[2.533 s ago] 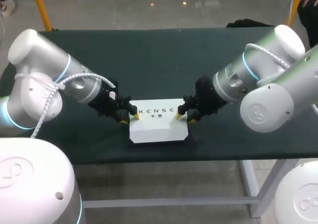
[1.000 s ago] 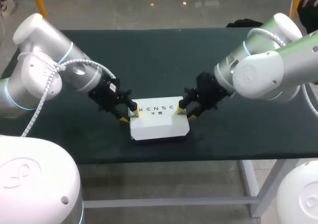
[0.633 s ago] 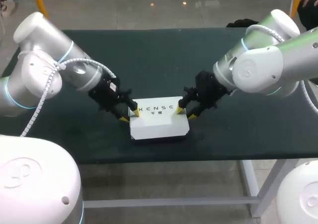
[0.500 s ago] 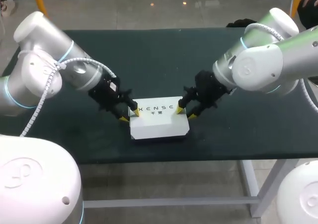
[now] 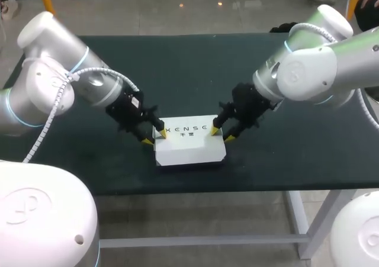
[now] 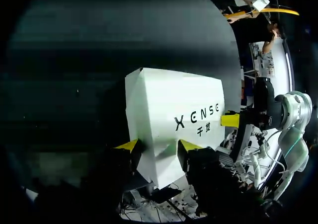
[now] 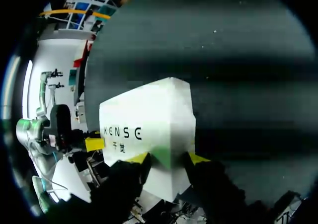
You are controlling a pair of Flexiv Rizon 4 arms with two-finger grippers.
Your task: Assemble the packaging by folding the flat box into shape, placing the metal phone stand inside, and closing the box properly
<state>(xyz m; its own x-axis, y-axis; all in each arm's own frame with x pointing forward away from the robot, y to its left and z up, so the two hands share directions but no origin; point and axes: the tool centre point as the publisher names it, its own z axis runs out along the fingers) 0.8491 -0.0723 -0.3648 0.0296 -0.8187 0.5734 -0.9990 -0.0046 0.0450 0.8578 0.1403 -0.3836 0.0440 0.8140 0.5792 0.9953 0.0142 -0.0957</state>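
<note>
This is a robotics lab, laid out as a test station. Two heavy white jointed arms, the left arm (image 5: pixel 56 83) and the right arm (image 5: pixel 314 71), each with glowing blue rings at the joints, come in from either side over one counter (image 5: pixel 189 66). The counter is a plain work surface covered in dark green on a pale metal frame and carries one white box (image 5: pixel 189 150), while a pale corrugated cable (image 5: pixel 50 128) runs loose along the outside of the left arm, as on a research rig.
</note>
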